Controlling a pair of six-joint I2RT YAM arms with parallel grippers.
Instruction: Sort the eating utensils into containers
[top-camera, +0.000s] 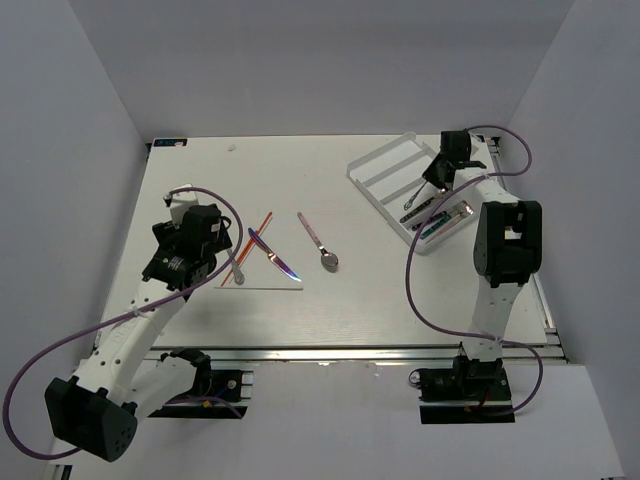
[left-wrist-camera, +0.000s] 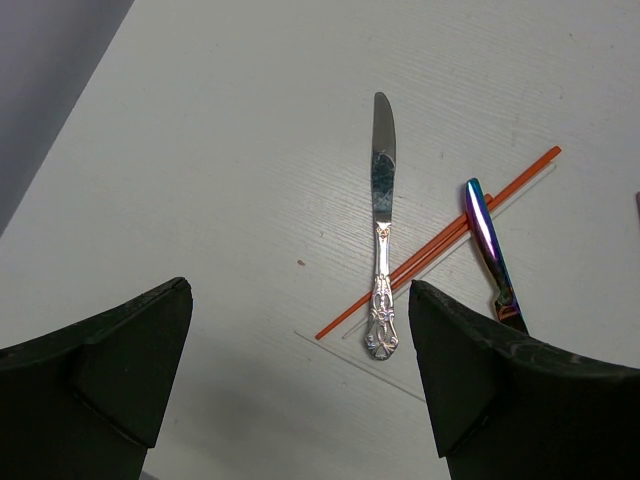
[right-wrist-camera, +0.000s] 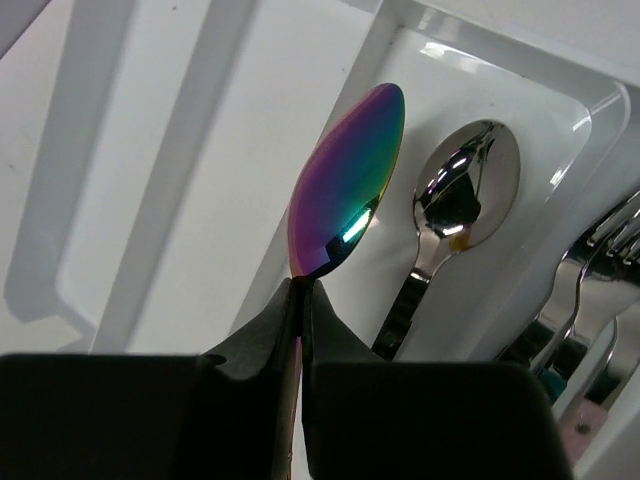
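My right gripper (top-camera: 437, 182) (right-wrist-camera: 302, 290) is shut on the neck of an iridescent purple-teal spoon (right-wrist-camera: 350, 185) and holds it over the white cutlery tray (top-camera: 375, 170) (right-wrist-camera: 180, 180). A silver spoon (right-wrist-camera: 465, 195) lies in the compartment just right of it, and forks (right-wrist-camera: 600, 260) lie further right. My left gripper (top-camera: 222, 258) (left-wrist-camera: 298, 300) is open and empty above the table. A silver knife (left-wrist-camera: 382, 215) with an ornate handle lies just ahead of it, near the right finger (left-wrist-camera: 500, 380). An iridescent knife (left-wrist-camera: 488, 245) (top-camera: 275, 257) lies to the right.
A thin red-orange stick (left-wrist-camera: 440, 240) (top-camera: 256, 245) lies crossed under the silver knife. A purple-handled spoon (top-camera: 320, 243) lies mid-table. Several utensils (top-camera: 432, 212) sit in the tray's near compartments. Grey walls close in left, right and back.
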